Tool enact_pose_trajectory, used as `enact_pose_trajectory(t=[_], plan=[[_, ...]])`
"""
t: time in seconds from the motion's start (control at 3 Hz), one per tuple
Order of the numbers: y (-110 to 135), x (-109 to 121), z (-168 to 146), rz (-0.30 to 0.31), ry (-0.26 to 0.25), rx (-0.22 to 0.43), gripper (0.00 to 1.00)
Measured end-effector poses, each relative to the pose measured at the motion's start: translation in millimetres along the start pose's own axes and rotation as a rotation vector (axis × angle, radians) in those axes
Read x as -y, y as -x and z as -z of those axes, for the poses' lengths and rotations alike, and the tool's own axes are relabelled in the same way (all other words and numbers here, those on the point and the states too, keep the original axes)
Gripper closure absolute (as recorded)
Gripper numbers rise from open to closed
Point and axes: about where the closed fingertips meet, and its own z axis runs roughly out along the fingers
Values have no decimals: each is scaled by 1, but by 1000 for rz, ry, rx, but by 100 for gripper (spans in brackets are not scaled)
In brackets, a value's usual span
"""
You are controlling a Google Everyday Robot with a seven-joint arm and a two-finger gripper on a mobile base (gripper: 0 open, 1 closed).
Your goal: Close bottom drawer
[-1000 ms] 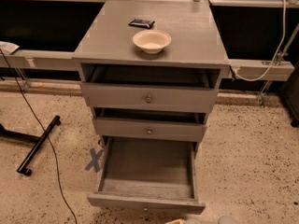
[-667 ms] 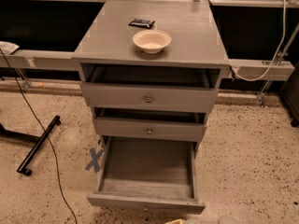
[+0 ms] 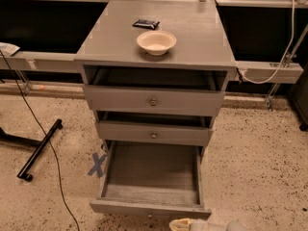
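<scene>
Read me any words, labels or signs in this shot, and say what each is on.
"X": blue tape mark on the floor beside the bottom drawer.
Black packet on the cabinet top: too blurred to read.
Gripper at the bottom edge: no text visible.

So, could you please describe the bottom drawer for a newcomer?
Find the grey cabinet with a cream bowl on top. The bottom drawer is its lowest, just beyond the claw at the picture's lower edge. Unlike the two drawers above, it is pulled far out, plank floor showing.
</scene>
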Motion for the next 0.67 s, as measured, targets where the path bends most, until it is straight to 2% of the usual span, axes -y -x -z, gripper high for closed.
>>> enact_pose_trajectory(t=[0.33,0.67], plan=[[-2,26,-2,100,-67,-42,100],[-14,51,-1,145,-130,-103,100]])
